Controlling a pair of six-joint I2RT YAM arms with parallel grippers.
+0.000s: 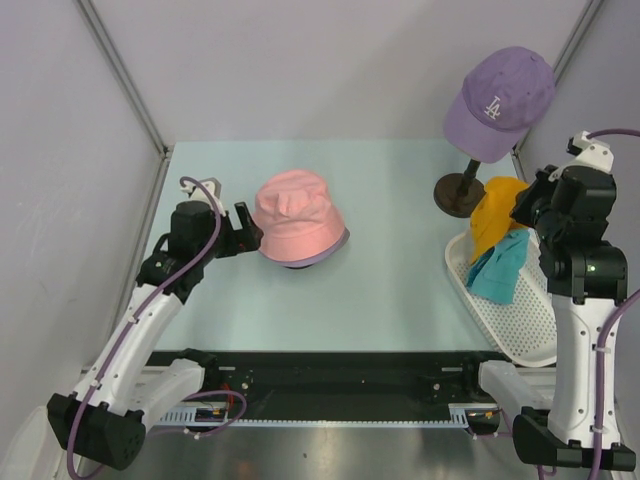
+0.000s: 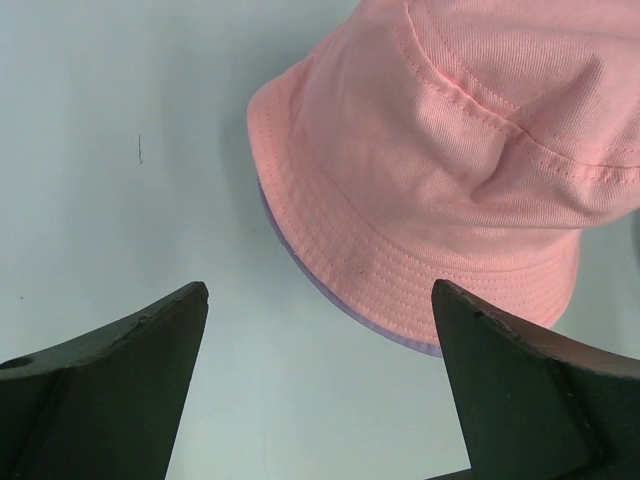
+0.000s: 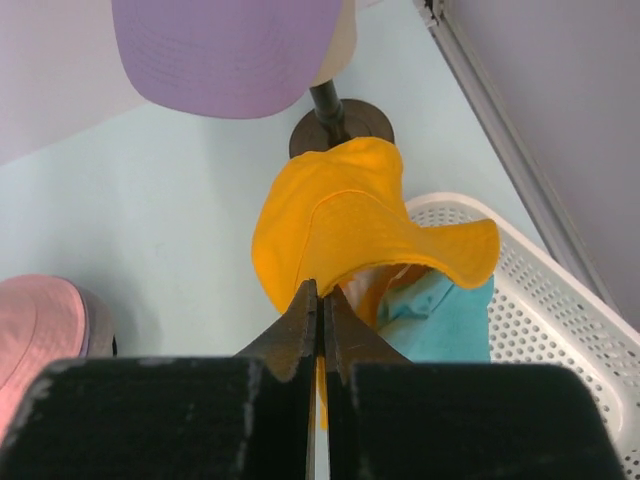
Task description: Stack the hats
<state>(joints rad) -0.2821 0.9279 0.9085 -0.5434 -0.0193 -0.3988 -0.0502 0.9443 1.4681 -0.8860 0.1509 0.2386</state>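
Observation:
The pink hat sits on the lavender hat, of which only a thin brim edge shows, mid-table. The pair also shows in the left wrist view: the pink hat, the lavender brim edge. My left gripper is open and empty just left of the pair, its jaws wide apart. My right gripper is shut on the brim of the orange hat and holds it up over the tray; the orange hat hangs there. The teal hat lies in the tray beneath it and shows in the right wrist view.
A white perforated tray stands at the right side. A purple baseball cap sits on a stand with a dark round base at the back right. Grey walls enclose the table on the left, back and right.

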